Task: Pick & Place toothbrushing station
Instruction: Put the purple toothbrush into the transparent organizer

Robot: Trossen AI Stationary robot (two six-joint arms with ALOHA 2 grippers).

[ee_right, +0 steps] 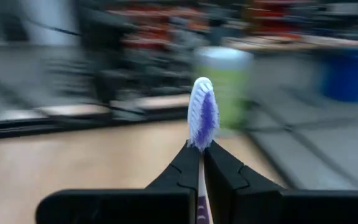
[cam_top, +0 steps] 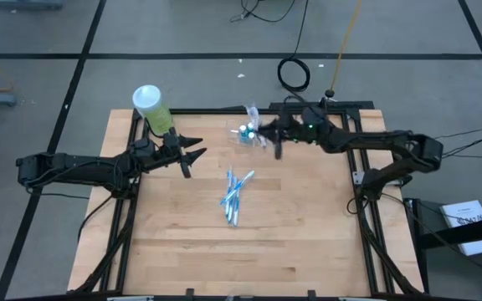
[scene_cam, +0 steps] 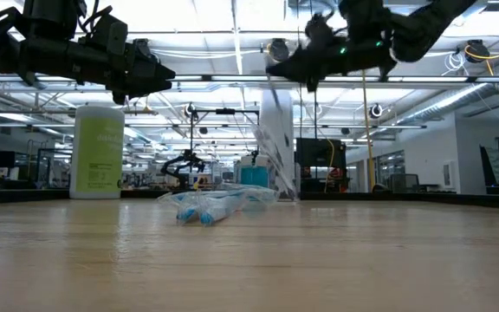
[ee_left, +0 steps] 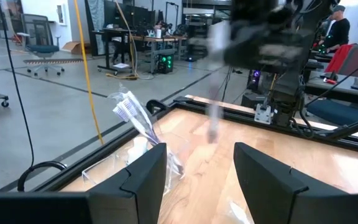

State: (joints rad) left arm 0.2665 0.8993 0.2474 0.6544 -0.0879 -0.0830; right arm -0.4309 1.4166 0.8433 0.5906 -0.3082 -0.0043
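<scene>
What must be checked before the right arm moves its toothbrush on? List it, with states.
1. Right claw grip on the purple toothbrush: ok, shut on the handle, bristle head sticking out.
2. Clear cup standing upright: cannot tell; it looks tilted in the low view.
3. Room in the cup: cannot tell; other brushes stand in it.
4. Left claw out of the way: ok, open and empty, near the green bottle, apart from the cup.
5. Blue pile clear of both claws: ok, lying mid-table.
</scene>
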